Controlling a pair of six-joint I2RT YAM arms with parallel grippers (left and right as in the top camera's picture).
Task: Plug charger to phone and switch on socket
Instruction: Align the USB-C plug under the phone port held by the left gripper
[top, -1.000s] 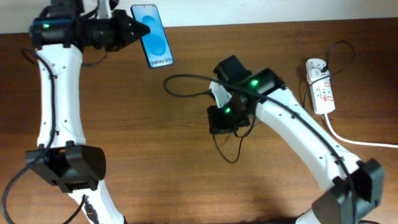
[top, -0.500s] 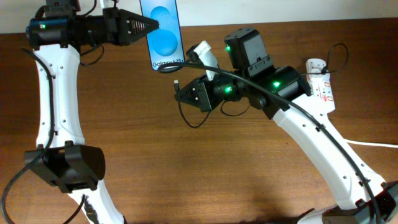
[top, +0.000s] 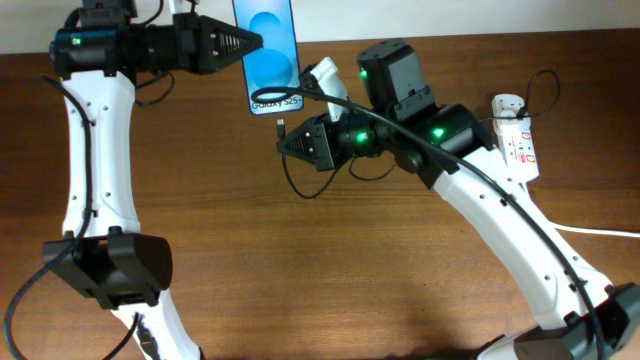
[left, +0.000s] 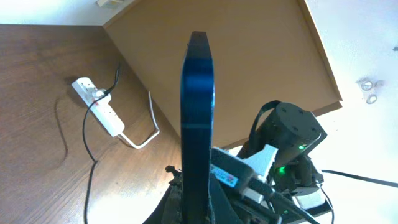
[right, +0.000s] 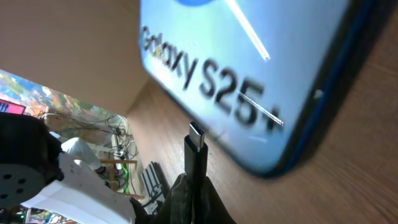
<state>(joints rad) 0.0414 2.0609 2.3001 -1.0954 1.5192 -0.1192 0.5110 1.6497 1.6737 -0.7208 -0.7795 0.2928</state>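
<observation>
My left gripper (top: 248, 42) is shut on the phone (top: 272, 60) and holds it above the table's far edge, blue screen up, white band toward the right arm. In the left wrist view the phone (left: 198, 93) stands edge-on between the fingers (left: 196, 202). My right gripper (top: 290, 143) is shut on the charger's black plug (top: 281, 126), whose cable (top: 300, 188) hangs in a loop. In the right wrist view the plug tip (right: 196, 146) sits just short of the phone's bottom edge (right: 292, 155), not touching. The socket (top: 517, 143) lies at the far right.
The socket's thick white cord (top: 565, 228) runs off the right edge. The thin black cable loops above the socket (top: 548, 85). The socket also shows in the left wrist view (left: 99, 107). The right arm (top: 480, 200) crosses the table's middle right.
The right gripper lifted the plug from the table's middle up and left to the phone's bottom edge. The left gripper shifted the phone right, toward the plug.
</observation>
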